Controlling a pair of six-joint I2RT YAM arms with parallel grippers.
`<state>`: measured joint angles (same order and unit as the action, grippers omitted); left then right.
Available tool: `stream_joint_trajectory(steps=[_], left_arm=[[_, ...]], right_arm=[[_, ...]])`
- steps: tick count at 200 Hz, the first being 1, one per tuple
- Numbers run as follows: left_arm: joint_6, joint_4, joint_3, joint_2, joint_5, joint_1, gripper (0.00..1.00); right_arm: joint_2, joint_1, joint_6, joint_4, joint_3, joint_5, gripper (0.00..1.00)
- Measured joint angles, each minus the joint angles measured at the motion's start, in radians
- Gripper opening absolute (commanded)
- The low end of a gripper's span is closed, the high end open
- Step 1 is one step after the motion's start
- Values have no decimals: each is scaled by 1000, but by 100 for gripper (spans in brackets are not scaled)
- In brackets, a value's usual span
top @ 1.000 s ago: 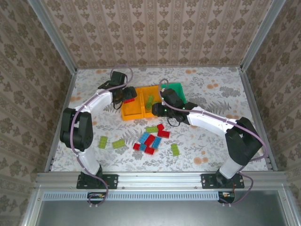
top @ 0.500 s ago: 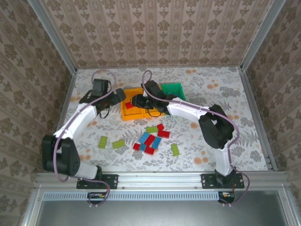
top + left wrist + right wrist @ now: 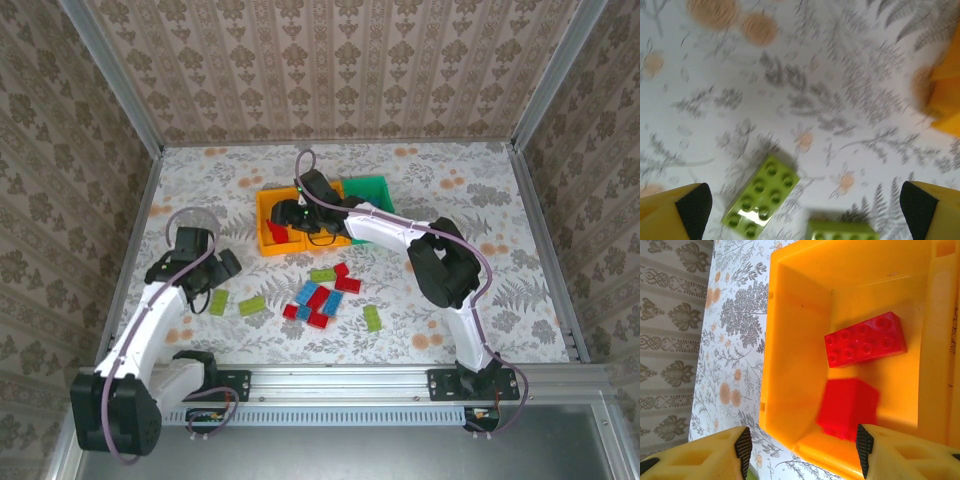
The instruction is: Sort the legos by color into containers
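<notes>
Left gripper (image 3: 805,201): jaws at widest, nothing held, low over table (image 3: 850,75). White cloth, grey fern and orange flower print. Lime brick (image 3: 760,197) flat on cloth between fingertips, nearer left finger, untouched; second lime brick (image 3: 842,231) just beside it.

Right gripper (image 3: 804,447): jaws parted, nothing clamped, above left orange bin (image 3: 790,340). Red brick (image 3: 865,340) on bin floor ahead of fingers. Second red brick (image 3: 847,407) blurred, nearer right finger, clear of left.

Loose legos (image 3: 320,298) on near side of right gripper. Patterned beige wallpaper (image 3: 340,70) on three sides.
</notes>
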<state>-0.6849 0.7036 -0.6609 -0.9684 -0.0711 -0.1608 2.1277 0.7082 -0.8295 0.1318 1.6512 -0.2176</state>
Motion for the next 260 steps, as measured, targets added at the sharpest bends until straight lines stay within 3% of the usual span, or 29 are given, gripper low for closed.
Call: stream_joint_trajectory(steps=[60,145,183,211,260], left_arm=[[-64,103,136,117,-17,-64,97],[-76,12,156,-10,-31,-69,89],[-77,-34,162,-58,-31,-61,75],[-79,-57,183,-58,-31,-47,68],[-70,-85,185,-93,-21,-45,67]], right_arm=[[-26,4,-1,3,-18,0,76],[-208,0,47,36,-161,39,77],[-298,-10,60,45,-252,82,79],[-393,-44,60,53,-332,110,79],[-529,-121,60,53,-408,156,80]])
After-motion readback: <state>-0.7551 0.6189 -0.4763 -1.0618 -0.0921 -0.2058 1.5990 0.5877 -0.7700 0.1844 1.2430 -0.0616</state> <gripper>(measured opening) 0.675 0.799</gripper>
